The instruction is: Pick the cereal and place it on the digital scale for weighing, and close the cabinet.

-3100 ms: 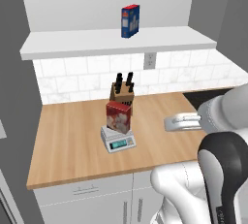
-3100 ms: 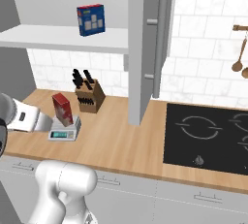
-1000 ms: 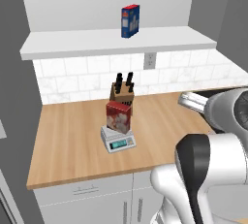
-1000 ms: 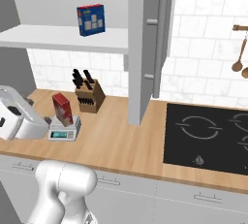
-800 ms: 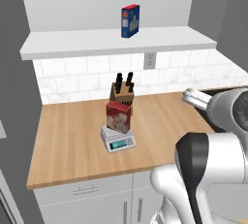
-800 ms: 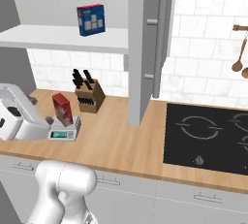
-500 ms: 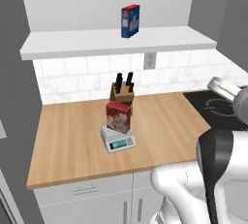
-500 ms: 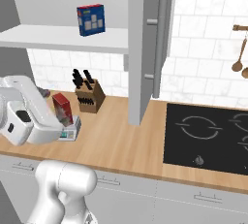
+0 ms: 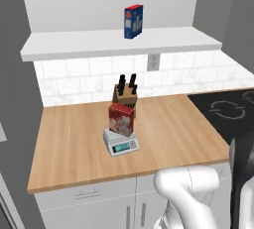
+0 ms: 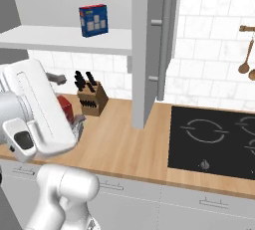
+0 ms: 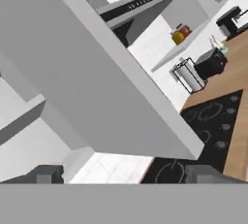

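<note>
The cereal (image 9: 121, 119), a red box with a white and pink picture, stands upright on the digital scale (image 9: 120, 146) in the middle of the wooden counter. In the right base view my white arm (image 10: 35, 109) covers the scale and most of the cereal (image 10: 65, 106). The cabinet door (image 10: 149, 50) stands open, edge toward me, with its long bar handle (image 10: 162, 47) showing. In the hand view my gripper (image 11: 123, 174) is open and empty, its fingertips (image 11: 46, 173) wide apart. It looks sideways at the grey inner face of the cabinet door (image 11: 97, 82).
A blue box (image 9: 133, 21) stands on the cabinet shelf (image 9: 119, 42). A knife block (image 9: 125, 94) sits behind the scale. A black cooktop (image 10: 214, 139) lies right of the open door, with utensils (image 10: 244, 50) hanging on the wall above it. A grey panel (image 9: 15, 99) borders the counter's left.
My arm has swung away from the counter and risen toward the cabinet door, passing in front of the cereal in the right base view. The cereal stays on the scale; the gripper stays open.
</note>
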